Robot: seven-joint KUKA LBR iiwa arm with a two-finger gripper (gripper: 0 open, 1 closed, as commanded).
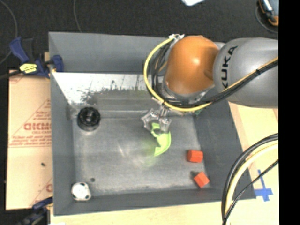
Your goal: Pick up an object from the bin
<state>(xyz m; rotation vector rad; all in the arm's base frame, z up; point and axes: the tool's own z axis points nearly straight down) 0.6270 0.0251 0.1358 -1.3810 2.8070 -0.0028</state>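
Note:
My gripper (157, 121) hangs under the arm's orange cover, a little right of the bin's middle. Directly below it lies a lime-green curved piece (162, 143), whose upper end reaches up to the gripper's tip. I cannot tell whether the gripper touches the piece. Two orange-red blocks lie to the lower right of it, one (194, 156) nearer and one (201, 179) close to the bin's front wall.
A black round cap (88, 117) stands at the left of the bin near the back wall. A white ball with dark spots (80, 191) sits in the front left corner. The arm and its cables cover the bin's back right part.

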